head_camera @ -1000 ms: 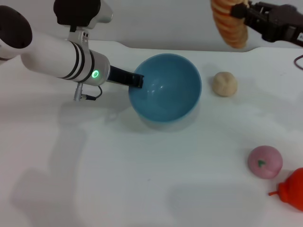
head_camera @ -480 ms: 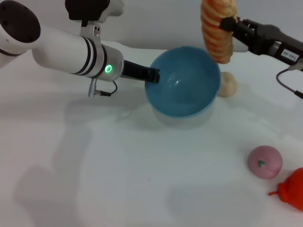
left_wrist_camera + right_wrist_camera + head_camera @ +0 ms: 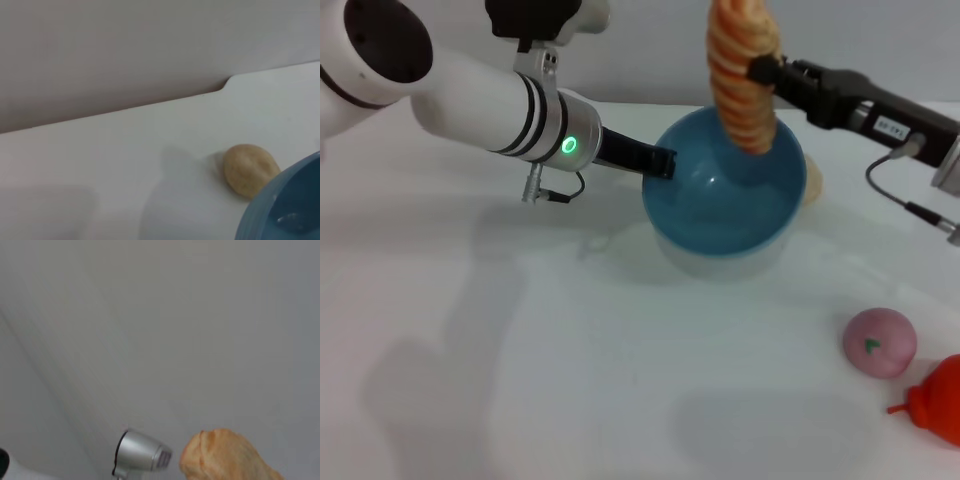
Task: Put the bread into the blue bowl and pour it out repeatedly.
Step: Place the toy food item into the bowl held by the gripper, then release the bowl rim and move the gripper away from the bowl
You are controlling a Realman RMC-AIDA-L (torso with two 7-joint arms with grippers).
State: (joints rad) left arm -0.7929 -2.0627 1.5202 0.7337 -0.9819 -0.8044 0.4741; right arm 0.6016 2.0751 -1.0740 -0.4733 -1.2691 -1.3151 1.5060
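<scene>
The light-blue bowl (image 3: 725, 195) is held above the table, tilted toward me. My left gripper (image 3: 660, 162) is shut on its left rim. The striped orange and cream bread (image 3: 740, 70) hangs upright over the bowl's far side, its lower end just inside the rim. My right gripper (image 3: 767, 72) is shut on the bread's middle, reaching in from the right. The bowl's rim (image 3: 287, 202) shows in the left wrist view. The bread's end (image 3: 225, 455) shows in the right wrist view.
A small round beige bun (image 3: 813, 180) sits behind the bowl on the right, also in the left wrist view (image 3: 248, 169). A pink round toy (image 3: 880, 342) and a red toy (image 3: 935, 400) lie at the front right. The table's back edge (image 3: 150, 102) meets the wall.
The left gripper has carried the bowl up and to the right. The right gripper has brought the bread leftward, from the far right to over the bowl.
</scene>
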